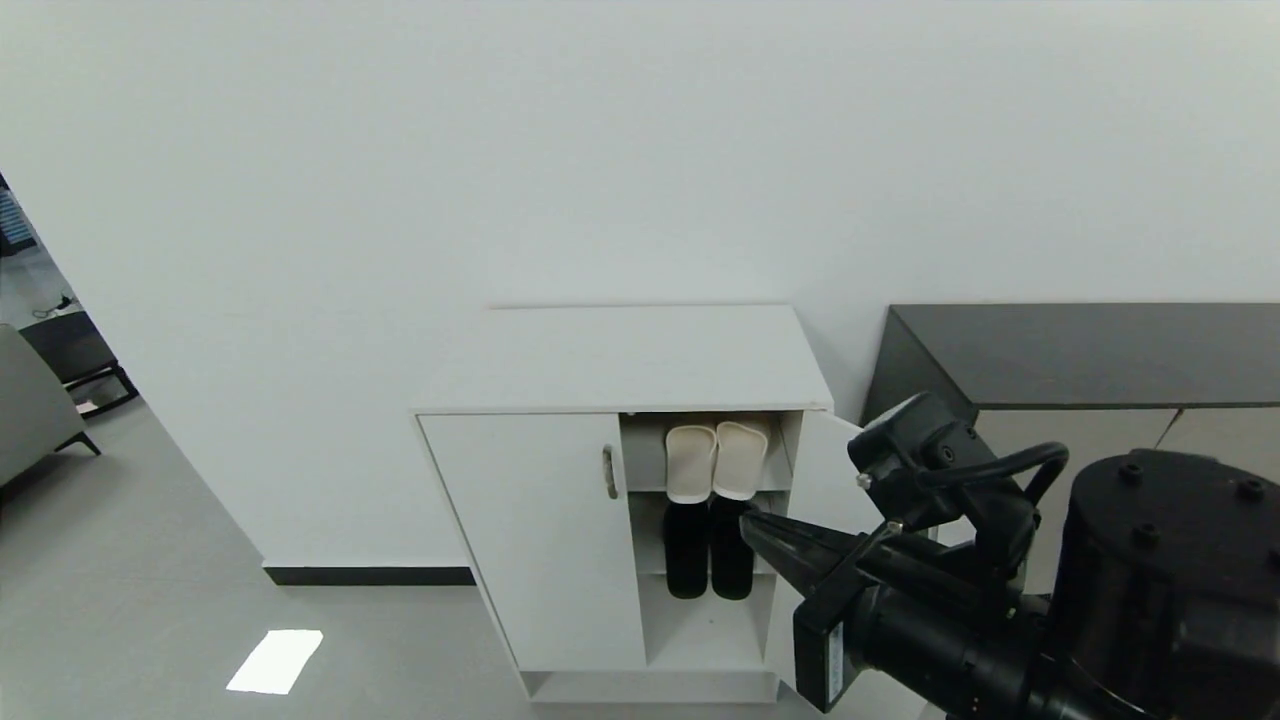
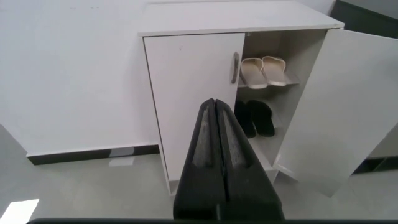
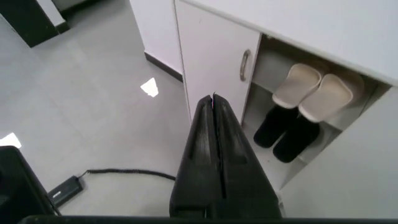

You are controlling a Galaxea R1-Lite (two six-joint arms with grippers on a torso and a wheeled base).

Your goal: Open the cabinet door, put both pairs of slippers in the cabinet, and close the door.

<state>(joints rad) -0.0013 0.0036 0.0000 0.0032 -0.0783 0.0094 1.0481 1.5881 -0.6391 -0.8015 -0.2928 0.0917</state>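
**Slippers In, Cabinet Door Open**

Both claws are pinched fully closed, holding nothing. The right claw (image 1: 752,522) juts in from the lower right of the head view, its tip in front of the black slippers (image 1: 708,555). The left claw (image 2: 214,106) points toward the cabinet (image 1: 620,360) at centre frame. Inside, the white slippers (image 1: 716,458) sit directly above the black slippers. The right door (image 2: 348,106) stands open and the left door (image 1: 530,540) is closed.
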